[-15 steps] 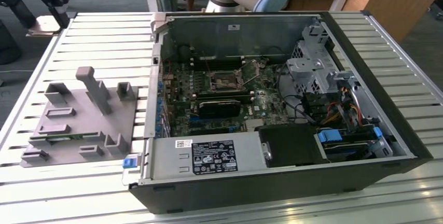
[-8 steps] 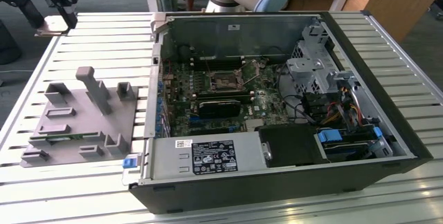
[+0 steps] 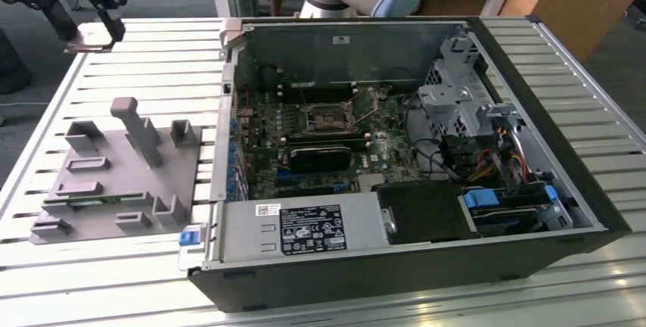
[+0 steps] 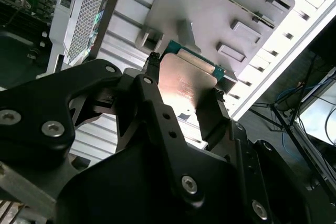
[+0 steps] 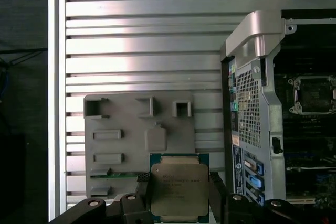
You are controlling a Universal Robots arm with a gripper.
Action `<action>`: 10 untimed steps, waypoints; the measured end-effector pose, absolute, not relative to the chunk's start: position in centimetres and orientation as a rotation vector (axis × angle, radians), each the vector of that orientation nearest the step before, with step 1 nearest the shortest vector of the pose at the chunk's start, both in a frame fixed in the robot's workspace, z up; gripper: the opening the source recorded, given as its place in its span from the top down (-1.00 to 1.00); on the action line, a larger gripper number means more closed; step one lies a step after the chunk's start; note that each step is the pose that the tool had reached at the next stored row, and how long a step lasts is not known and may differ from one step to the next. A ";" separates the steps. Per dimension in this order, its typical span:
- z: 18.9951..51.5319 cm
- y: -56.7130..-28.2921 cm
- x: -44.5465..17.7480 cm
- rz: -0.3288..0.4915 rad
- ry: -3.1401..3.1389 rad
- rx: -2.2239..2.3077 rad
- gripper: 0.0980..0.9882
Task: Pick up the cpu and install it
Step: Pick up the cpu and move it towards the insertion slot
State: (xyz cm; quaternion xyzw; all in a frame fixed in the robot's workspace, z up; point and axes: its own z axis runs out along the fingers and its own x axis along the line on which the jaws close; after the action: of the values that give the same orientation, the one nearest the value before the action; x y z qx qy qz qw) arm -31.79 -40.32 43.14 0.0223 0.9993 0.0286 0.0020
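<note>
At about ten o'clock in the exterior view, we found the gripper (image 3: pixel 96 33) hanging over the slatted table (image 3: pixel 151 70), clamped on the cpu (image 3: pixel 89 40). Both wrist views made the hold plain. The two black fingers (image 5: pixel 143 188) pressed on opposite edges of the chip, and its grey metal lid faced the camera in the first wrist view. We judged that this edge grip kept the underside free of contact and level for seating. The chip appeared to touch neither the table nor anything on it. At eight o'clock lay the grey fixture plate (image 3: pixel 111 191), whose pockets and posts seemed meant to keep parts at known spots. A green memory stick (image 3: pixel 93 200) sat in a slot on its seven o'clock side. From the centre out to four o'clock lay the open computer case (image 3: pixel 404 278), on its side so that the motherboard (image 3: pixel 268 168) faced up for access from above. Near dead centre the square socket (image 3: pixel 328 119) sat bare. What looked like its retaining frame (image 3: pixel 365 100) was swung up at its one o'clock corner, which we took as readiness for the chip, not yet in it.
</note>
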 end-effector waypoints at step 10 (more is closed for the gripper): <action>43.1 -40.2 -29.7 0.090 3.136 0.070 0.02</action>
State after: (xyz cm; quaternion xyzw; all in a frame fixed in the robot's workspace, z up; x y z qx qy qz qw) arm -29.69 -40.21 43.11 0.0223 0.9993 0.0286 0.0020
